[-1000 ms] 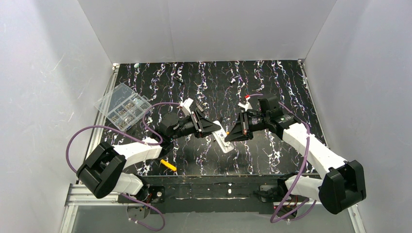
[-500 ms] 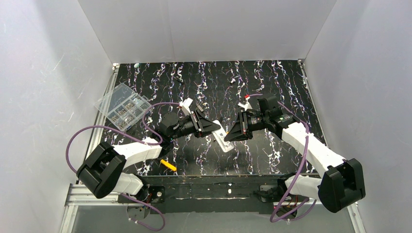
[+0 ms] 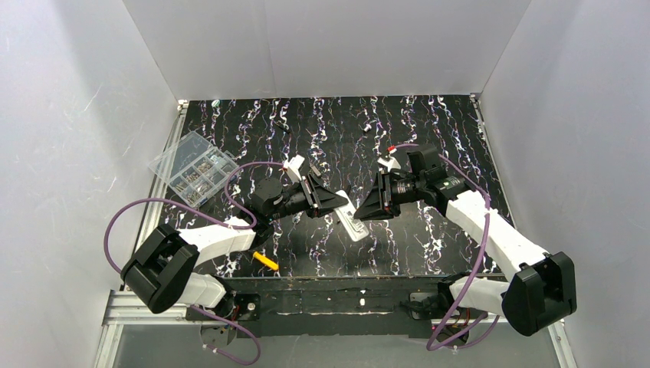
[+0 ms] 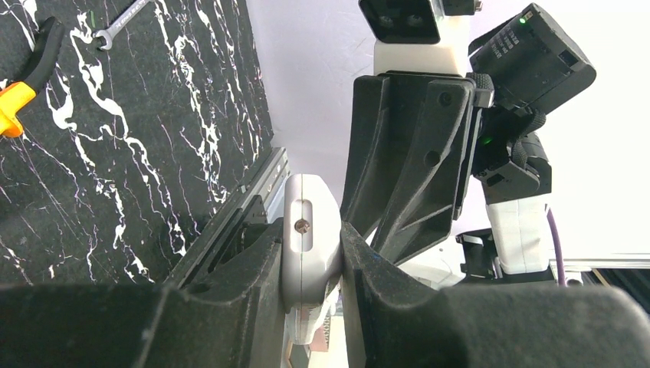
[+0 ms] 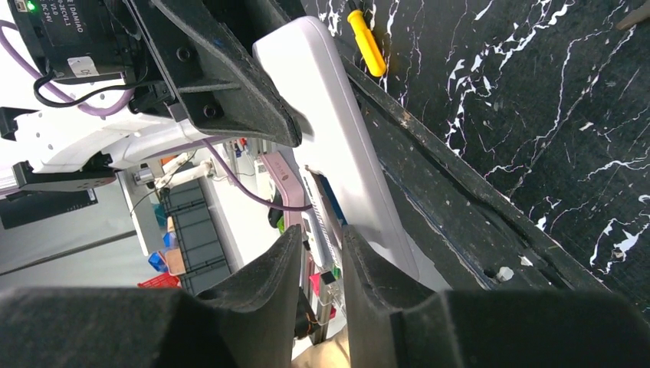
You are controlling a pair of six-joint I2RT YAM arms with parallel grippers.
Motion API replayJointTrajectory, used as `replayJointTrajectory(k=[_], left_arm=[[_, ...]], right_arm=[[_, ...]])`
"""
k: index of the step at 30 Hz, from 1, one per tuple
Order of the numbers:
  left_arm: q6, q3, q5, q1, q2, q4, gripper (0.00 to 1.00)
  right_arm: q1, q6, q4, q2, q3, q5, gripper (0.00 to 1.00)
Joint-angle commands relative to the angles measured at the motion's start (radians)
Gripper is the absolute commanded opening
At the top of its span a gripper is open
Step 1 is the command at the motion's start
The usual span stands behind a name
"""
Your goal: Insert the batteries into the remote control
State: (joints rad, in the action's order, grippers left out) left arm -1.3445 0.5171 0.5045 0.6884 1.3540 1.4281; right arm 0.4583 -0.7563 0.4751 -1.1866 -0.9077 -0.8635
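Left end effector (image 4: pixel 313 264) clenches the remote control (image 4: pixel 310 218) by one end; right end effector (image 5: pixel 338 257), narrowly parted, grasps nothing just beside that remote control.

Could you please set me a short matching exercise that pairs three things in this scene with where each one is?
Things:
1. remote
2. clear box
3. yellow tool

Places:
A. by the table's left edge
B. near the table's front edge, beside the left arm
C. clamped between the left fingers

Pairs: 1-C, 2-A, 3-B
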Motion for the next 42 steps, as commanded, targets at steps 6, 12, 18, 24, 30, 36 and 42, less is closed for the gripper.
replayJointTrajectory(k=[6,12,18,24,30,36,42], left_arm=[[-0.016,0.037,0.046,0.005,-0.026,0.115,0.0],[-0.016,0.037,0.047,0.004,-0.024,0.115,0.0],[-0.018,0.036,0.048,0.005,-0.026,0.115,0.0],[-0.019,0.038,0.046,0.005,-0.027,0.115,0.0],[-0.023,0.05,0.059,0.005,-0.03,0.115,0.0],[-0.039,0.067,0.08,0.005,-0.026,0.115,0.0],[-0.053,0.075,0.085,0.005,-0.021,0.115,0.0]], right_arm=[[-0.004,0.035,0.039,0.01,-0.037,0.061,0.36],[-0.004,0.05,0.062,0.014,-0.047,0.074,0.36],[-0.004,0.077,0.106,0.029,-0.093,0.13,0.36],[-0.004,0.126,0.146,0.06,-0.135,0.202,0.36],[-0.004,0.228,0.148,0.151,-0.149,0.338,0.36],[-0.004,0.361,0.107,0.263,-0.116,0.47,0.36],[-0.005,0.415,0.012,0.321,-0.064,0.594,0.31]])
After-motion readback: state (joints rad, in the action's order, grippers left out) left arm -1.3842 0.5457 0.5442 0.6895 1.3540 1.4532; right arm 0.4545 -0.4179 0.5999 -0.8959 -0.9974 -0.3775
